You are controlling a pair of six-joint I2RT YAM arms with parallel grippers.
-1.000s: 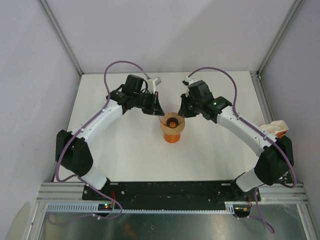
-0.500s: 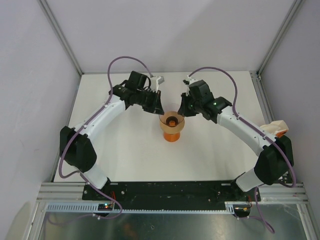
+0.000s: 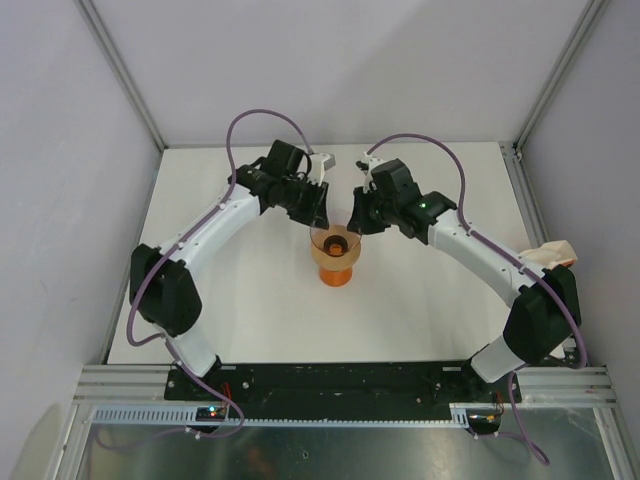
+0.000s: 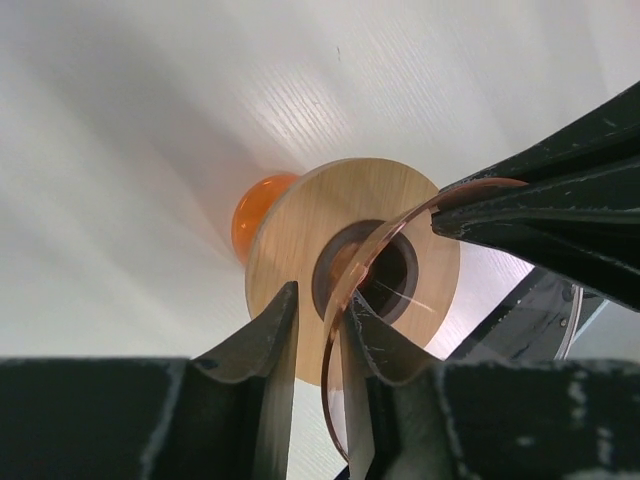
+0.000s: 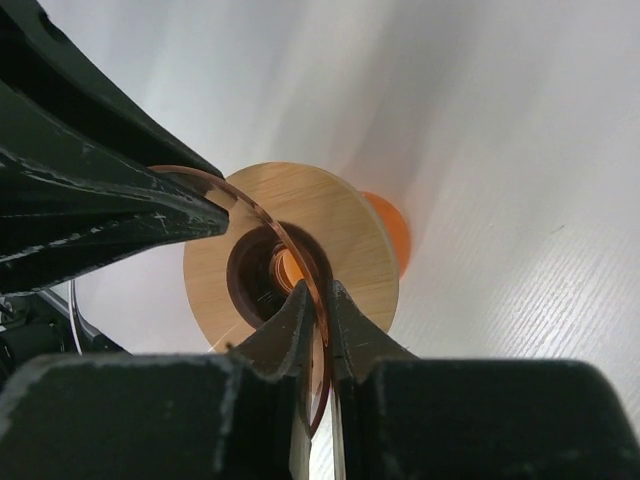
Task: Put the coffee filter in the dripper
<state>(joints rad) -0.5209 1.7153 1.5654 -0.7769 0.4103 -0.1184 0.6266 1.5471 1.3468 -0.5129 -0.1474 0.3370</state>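
Both arms reach inward, left gripper point(image 3: 318, 214) and right gripper point(image 3: 356, 221) facing, each with fingers nearly closed

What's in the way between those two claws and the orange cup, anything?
Nothing visible. The left gripper and right gripper each have the rim of the dripper between their fingers, on opposite sides. Its mouth looks open and empty. The coffee filter lies on the right side of the table, by the right arm.

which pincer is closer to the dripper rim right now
Neither: both are at it. The left pincer is opening around the near-left edge of the dripper rim, and the right pincer is shut on the opposite edge, each with one finger inside and one outside.
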